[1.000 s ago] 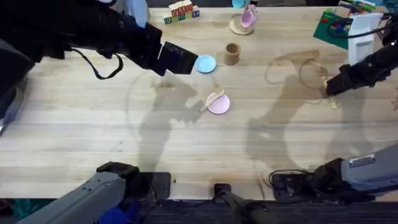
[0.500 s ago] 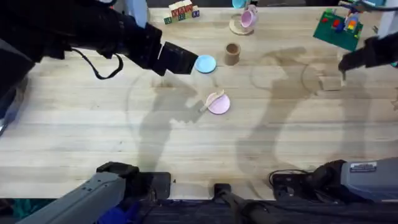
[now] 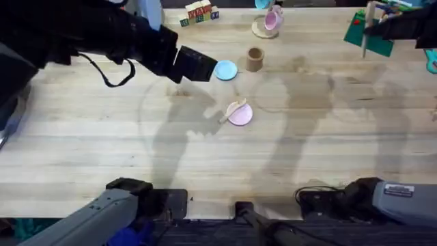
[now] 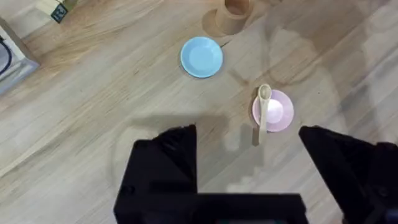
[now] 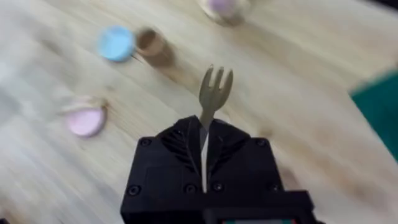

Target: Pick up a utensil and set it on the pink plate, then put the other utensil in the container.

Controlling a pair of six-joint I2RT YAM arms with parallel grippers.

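Observation:
The spoon-ended utensil (image 3: 234,109) (image 4: 262,112) lies across the pink plate (image 3: 242,115) (image 4: 277,112) at mid-table, its handle sticking out over the rim. The pronged other utensil (image 3: 367,31) (image 5: 214,87) is lifted off the table at the far right, with my right gripper (image 3: 375,29) (image 5: 203,134) shut on its handle and the prongs pointing away from the wrist. The tan container (image 3: 255,59) (image 4: 232,14) (image 5: 149,40) stands upright beyond the plate. My left gripper (image 3: 196,65) (image 4: 249,168) hovers open left of the plate, holding nothing.
A light-blue plate (image 3: 226,70) (image 4: 201,56) sits left of the container. A pink mug (image 3: 273,19) stands on a coaster at the far edge, with toy blocks (image 3: 199,11) to its left. A green board (image 3: 372,37) lies under the right gripper.
The right gripper has risen off the table with the pronged utensil and moved toward the far right corner. The left arm, plate and spoon have stayed put.

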